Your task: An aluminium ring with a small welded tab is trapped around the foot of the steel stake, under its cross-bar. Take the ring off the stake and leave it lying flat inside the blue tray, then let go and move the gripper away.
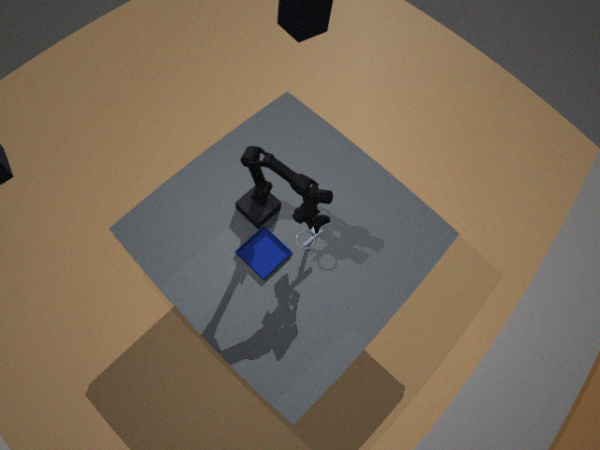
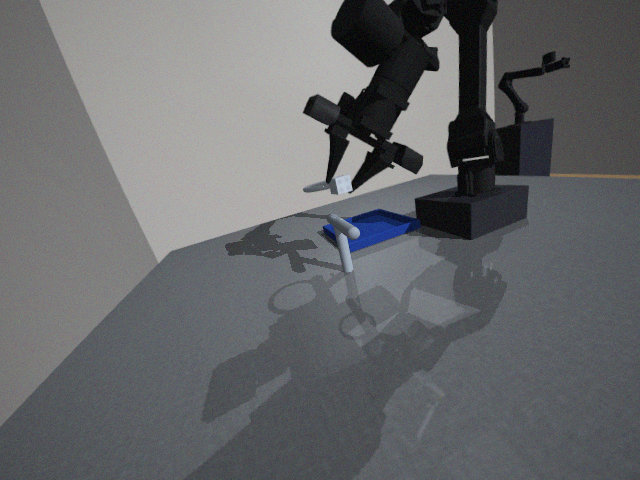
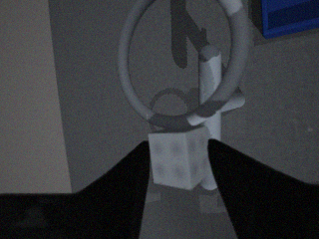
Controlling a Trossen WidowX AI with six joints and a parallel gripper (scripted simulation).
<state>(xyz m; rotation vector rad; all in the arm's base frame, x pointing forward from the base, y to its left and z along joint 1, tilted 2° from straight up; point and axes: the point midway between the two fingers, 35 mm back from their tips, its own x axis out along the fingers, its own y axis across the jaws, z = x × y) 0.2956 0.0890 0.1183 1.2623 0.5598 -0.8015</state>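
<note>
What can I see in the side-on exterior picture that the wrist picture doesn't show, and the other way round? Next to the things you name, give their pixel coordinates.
Only the exterior view: the arm's dark base [image 2: 444, 217] and a second arm [image 2: 511, 95] in the background.
Only the wrist view: the ring's [image 3: 124, 60] round opening seen broadly.
Both: the gripper [image 2: 341, 187] [image 3: 178, 146] shut on the tab [image 2: 341, 184] [image 3: 171, 159], the stake [image 2: 345, 253] [image 3: 214, 126] and the blue tray [image 2: 372, 238] [image 3: 294, 25].
</note>
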